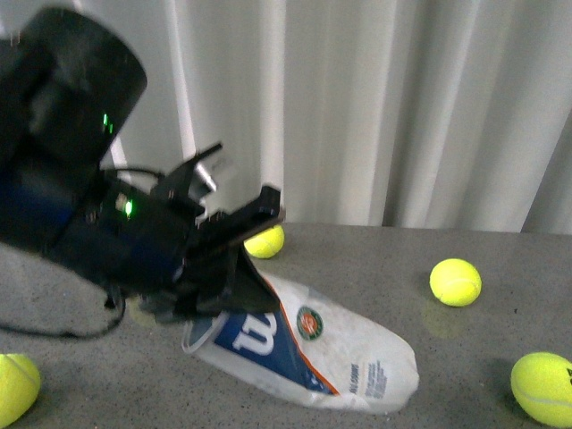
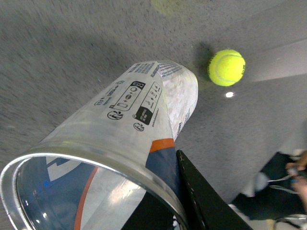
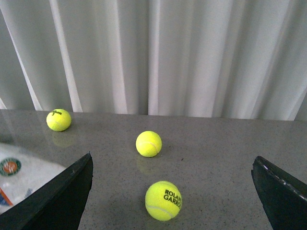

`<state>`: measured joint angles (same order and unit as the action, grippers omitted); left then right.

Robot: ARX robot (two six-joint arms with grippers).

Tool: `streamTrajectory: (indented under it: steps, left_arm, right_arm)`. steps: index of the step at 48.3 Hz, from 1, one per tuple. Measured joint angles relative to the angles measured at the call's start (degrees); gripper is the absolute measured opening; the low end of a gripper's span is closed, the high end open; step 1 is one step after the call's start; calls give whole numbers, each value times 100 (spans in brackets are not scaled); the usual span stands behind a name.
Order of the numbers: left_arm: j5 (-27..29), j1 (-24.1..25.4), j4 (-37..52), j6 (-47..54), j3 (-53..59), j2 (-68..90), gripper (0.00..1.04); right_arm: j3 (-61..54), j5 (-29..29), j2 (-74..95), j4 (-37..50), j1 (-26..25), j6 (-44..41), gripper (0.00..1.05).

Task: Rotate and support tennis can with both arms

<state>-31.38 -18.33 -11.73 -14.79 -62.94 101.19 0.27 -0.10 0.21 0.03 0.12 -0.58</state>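
The tennis can [image 1: 308,344], a clear tube with a navy, white and orange Wilson label, lies tilted on the grey table with its closed end low at the right. My left gripper [image 1: 234,255], on the bulky black left arm [image 1: 71,152], is shut on the can's open end and holds that end raised. In the left wrist view the can [image 2: 129,120] fills the lower left of the frame, with a black finger [image 2: 201,201] pressed against its rim. My right gripper [image 3: 172,160] is open and empty above the table. The can's edge [image 3: 14,172] shows beside one of its fingers.
Yellow tennis balls lie on the table: one behind the can [image 1: 265,241], two at the right [image 1: 455,281] [image 1: 543,386], one at the front left [image 1: 13,386]. One ball [image 3: 163,200] lies between my right gripper's fingers. White curtains [image 1: 375,107] hang behind the table.
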Motion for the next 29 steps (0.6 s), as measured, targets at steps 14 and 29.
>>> streamTrajectory:
  steps: [14, 29]
  left_arm:
    - [2581, -774, -3501, 3045, -3134, 343, 4]
    - [4232, -1558, -4135, 4583, -3783, 1244, 4]
  right_arm:
    - [0, -2, 2, 0, 0, 0, 98]
    - [0, -2, 2, 0, 0, 0, 98]
